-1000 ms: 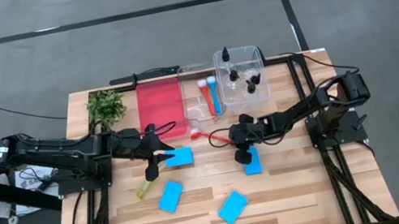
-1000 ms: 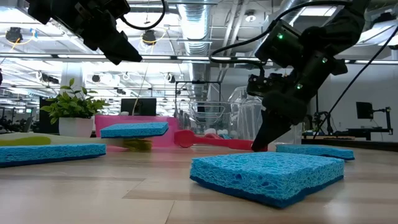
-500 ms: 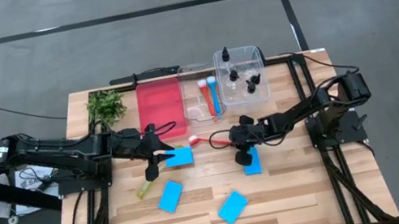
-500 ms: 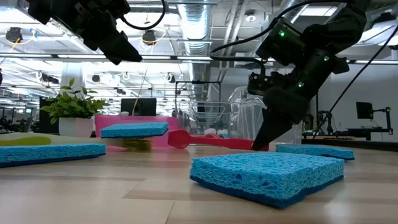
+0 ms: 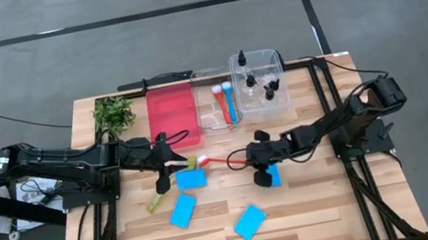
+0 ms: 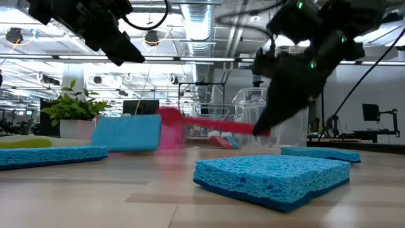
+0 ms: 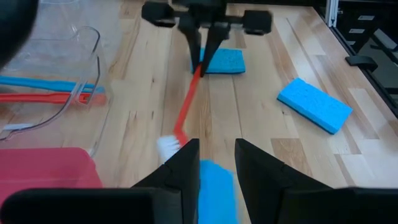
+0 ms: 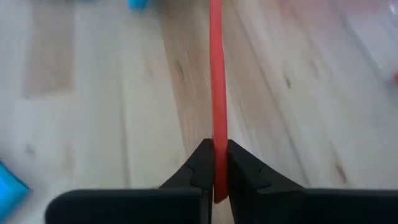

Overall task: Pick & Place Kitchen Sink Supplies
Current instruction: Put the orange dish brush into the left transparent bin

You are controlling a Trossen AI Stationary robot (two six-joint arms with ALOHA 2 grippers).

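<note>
My right gripper (image 5: 248, 161) is shut on a slim red brush (image 5: 223, 161) near the table's middle. The brush's white bristle head (image 7: 168, 145) sits beside a blue sponge (image 5: 192, 178); whether it touches the sponge, I cannot tell. My left gripper (image 7: 217, 163) hovers open just above that sponge, holding nothing. Three more blue sponges lie flat on the wood: one under my right gripper (image 5: 272, 178) and two nearer the front edge (image 5: 182, 211) (image 5: 250, 221). A yellow-green brush (image 5: 156, 202) lies below my left gripper. My right gripper pinches the red handle near its free end (image 8: 216, 146) between its two fingers. It comes from the table's right, slanting downward, with the fingers lying along the handle. The brush is lifted off the wood and reaches nearly level toward the left gripper.
At the back stand a red tray (image 5: 172, 117), a clear tray (image 5: 212, 120) holding a red and a blue brush, and a clear bin (image 5: 280, 91) with small black-capped bottles. A potted leafy plant stands at the back left. Bare wood shows along the front edge.
My right gripper has risen and drawn toward the near edge, lifting the red brush off the table. The brush's head has swung toward the sponge under my left gripper. That sponge has shifted a little toward the near edge and tipped up.
</note>
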